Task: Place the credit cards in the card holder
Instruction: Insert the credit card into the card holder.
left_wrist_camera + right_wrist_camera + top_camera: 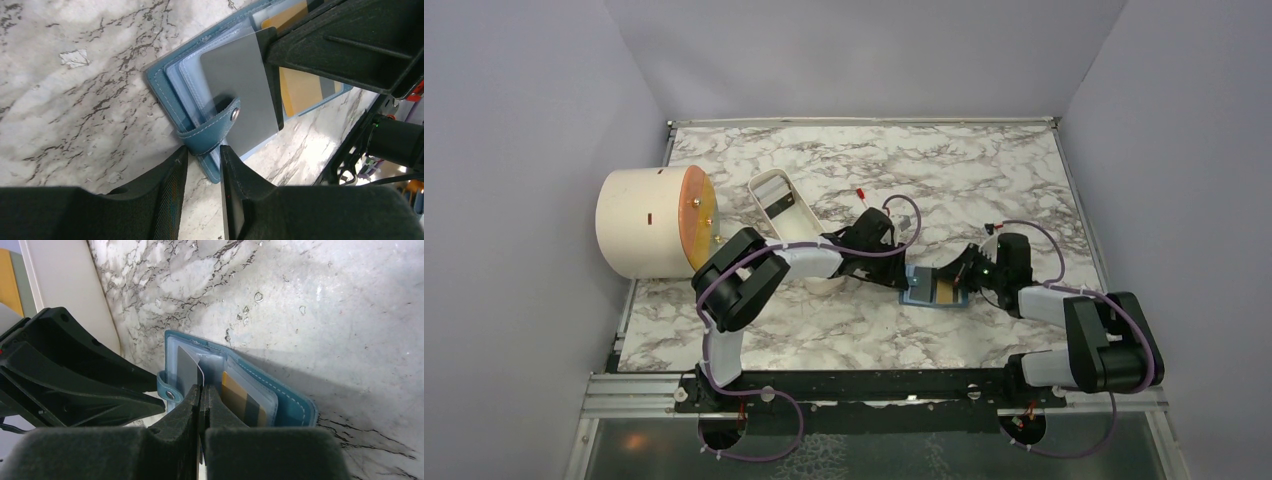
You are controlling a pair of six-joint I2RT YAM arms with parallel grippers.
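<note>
The right pincer (201, 399) was clenched on the near edge of the grey card (189, 369). The card lay against the clear sleeves of the card holder (295, 407) straight ahead of the pincer's tips; whether its far end had entered a sleeve could not be told. The yellow card (235, 392) sat pocketed just right of those tips in the wrist view. The left pincer (202, 162) straddled the holder's edge below the snap strap (212, 127), jaws apart; whether it pinched could not be told. The holder lay open on the marble surface (75, 100).

The grey card looked thin, stiff and slick, so an edge pinch near its middle would suit it. Pushed askew, it would probably flex or slip. The holder seemed light and floppy, likely to slide unless steadied at its rim.
</note>
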